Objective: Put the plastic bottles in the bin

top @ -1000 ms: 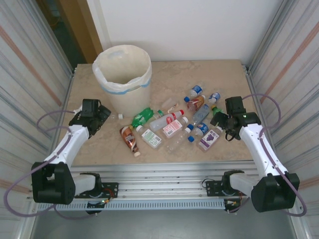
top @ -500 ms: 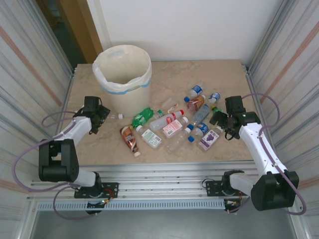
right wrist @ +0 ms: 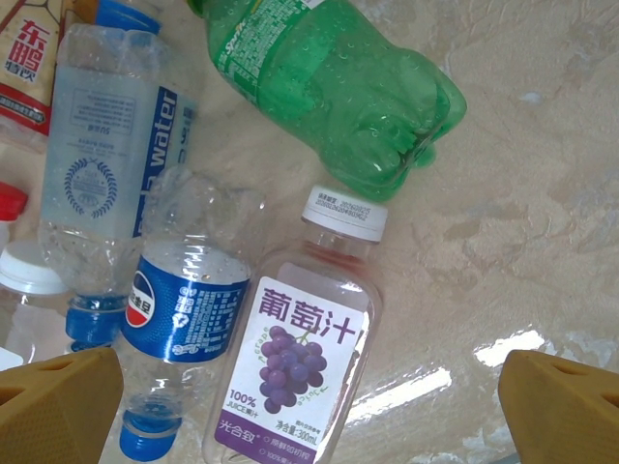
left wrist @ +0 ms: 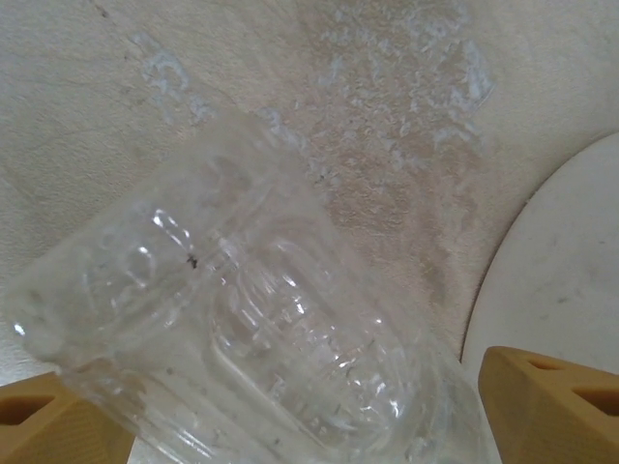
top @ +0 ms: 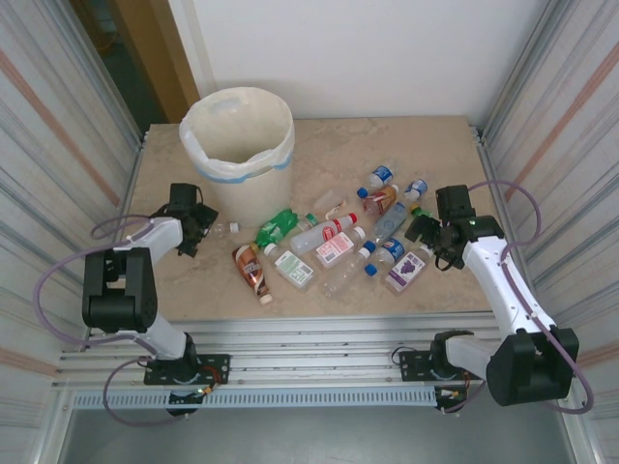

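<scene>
Tabletop seen from above and from both wrists, read from left to right.

**Left.** The left gripper (top: 191, 222) sits low on the marble-patterned table (top: 319, 145), just beside the foot of the bin (top: 247, 198). Over the last second its arm has swung forward over the table while the gripper crept a little nearer the bin. The wrist view shows a crumpled clear bottle (left wrist: 261, 329) lying between the two orange fingertips (left wrist: 551, 406), with the bin's pale wall (left wrist: 561, 280) at the right edge. The jaws stand wide on either side of the bottle and no squeeze is visible. This arm appears set to grasp, and nothing has been lifted.

**Centre.** The bin stands upright at the far left of the table. No bottle is visible in the part of its lining that shows. The remaining plastic bottles (top: 336, 249) lie scattered to its right, among them a brown bottle (top: 251, 271) and a green bottle (top: 278, 226).

**Right.** The right gripper (top: 437, 247) hovers at the pile's right edge, hardly moved in the same second. Its jaws are spread fully and hold nothing. Beneath them lie a grape juice bottle (right wrist: 300, 367) with a white cap and a blue-labelled Pepsi bottle (right wrist: 184, 290) touching its side. The task seems barely begun.
</scene>
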